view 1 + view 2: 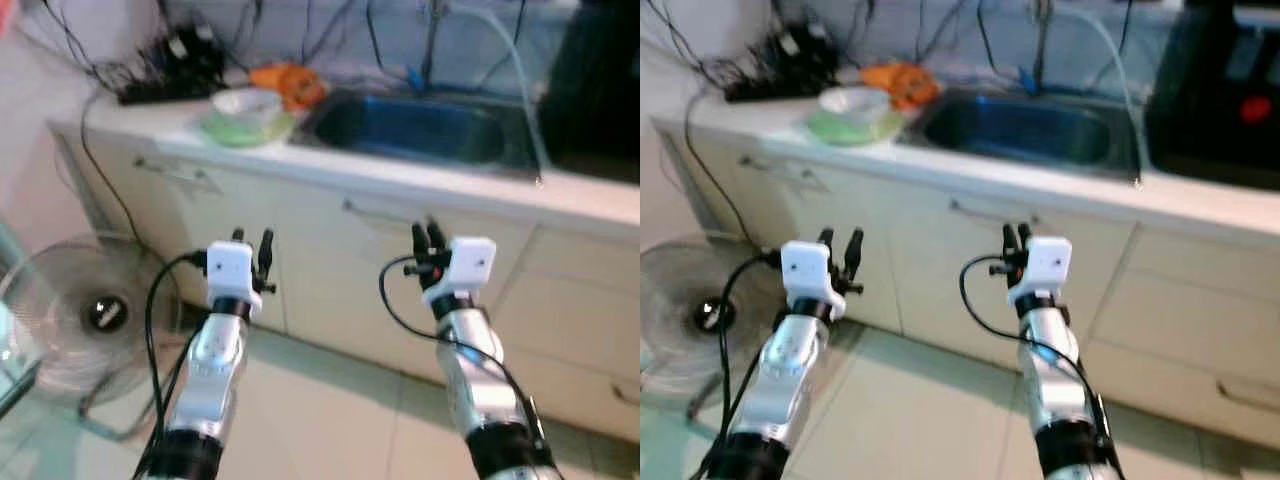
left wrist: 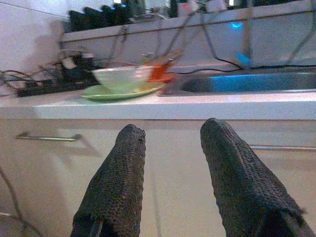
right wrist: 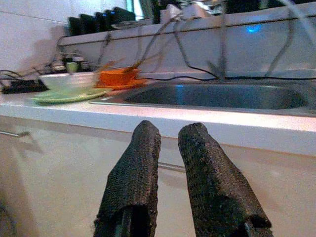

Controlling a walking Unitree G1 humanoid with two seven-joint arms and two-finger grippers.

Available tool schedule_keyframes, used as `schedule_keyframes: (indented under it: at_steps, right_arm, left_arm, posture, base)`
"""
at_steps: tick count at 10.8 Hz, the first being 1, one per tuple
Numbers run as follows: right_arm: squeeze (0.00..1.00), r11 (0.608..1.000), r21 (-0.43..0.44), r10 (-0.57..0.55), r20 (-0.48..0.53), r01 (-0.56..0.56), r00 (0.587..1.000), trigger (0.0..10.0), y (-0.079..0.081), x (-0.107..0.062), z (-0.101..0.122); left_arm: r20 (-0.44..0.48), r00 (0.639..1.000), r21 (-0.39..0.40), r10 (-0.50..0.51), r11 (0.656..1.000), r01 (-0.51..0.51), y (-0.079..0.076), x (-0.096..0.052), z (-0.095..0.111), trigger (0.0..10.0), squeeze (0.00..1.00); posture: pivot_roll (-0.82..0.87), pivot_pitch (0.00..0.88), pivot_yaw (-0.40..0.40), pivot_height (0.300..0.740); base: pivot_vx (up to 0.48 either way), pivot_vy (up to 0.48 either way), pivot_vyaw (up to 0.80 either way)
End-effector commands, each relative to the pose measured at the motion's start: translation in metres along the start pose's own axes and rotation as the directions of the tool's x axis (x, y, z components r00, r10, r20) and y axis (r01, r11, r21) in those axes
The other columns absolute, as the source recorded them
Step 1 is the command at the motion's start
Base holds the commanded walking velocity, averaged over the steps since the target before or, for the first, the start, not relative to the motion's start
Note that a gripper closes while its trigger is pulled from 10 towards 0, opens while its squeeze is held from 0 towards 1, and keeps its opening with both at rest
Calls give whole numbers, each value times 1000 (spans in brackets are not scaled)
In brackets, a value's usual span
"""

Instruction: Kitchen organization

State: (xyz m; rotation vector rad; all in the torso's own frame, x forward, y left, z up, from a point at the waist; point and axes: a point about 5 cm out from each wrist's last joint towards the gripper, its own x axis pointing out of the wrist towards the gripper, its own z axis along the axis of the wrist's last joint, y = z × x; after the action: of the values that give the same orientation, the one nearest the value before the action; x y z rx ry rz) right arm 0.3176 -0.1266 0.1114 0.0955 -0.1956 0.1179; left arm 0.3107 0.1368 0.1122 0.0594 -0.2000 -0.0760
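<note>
A white bowl (image 1: 246, 102) sits on a green plate (image 1: 243, 131) on the white counter (image 1: 400, 178), left of the blue-tinted sink (image 1: 415, 130). An orange item (image 1: 290, 84) lies just behind the bowl. My left gripper (image 1: 252, 243) is raised in front of the cabinet doors, below counter height, open and empty. My right gripper (image 1: 428, 238) is held up at the same height below the sink, empty, its fingers (image 3: 133, 168) parted by only a narrow gap. Both point toward the counter and stand apart from it.
A power strip with tangled black cables (image 1: 170, 80) lies at the counter's far left. A floor fan (image 1: 90, 318) stands at the left on the tiled floor. A black appliance (image 1: 1225, 95) sits right of the sink. A faucet and hose (image 1: 432, 40) rise behind the basin. Cabinet handles (image 1: 175, 172) protrude.
</note>
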Motion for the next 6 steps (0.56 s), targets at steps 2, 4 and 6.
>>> schedule_keyframes:
  at_steps: [2,4,6]
  right_arm:
    - [0,999,22,33,14,-33,999,10000,12,4,3]
    - [0,999,24,36,15,-36,999,10000,12,4,4]
    - [0,999,18,36,17,-36,999,10000,12,5,5]
  left_arm:
    - [1,1000,16,20,1000,-20,9,-1,0,10000,0]
    - [2,1000,14,14,1000,-14,7,0,1,10000,0]
    - [7,1000,15,18,1000,-18,8,2,2,10000,0]
  posture:
    - [133,0,24,740]
    - [132,0,22,740]
    - [136,0,19,740]
  base:
    - [358,0,0]
    - [356,0,0]
    - [362,0,0]
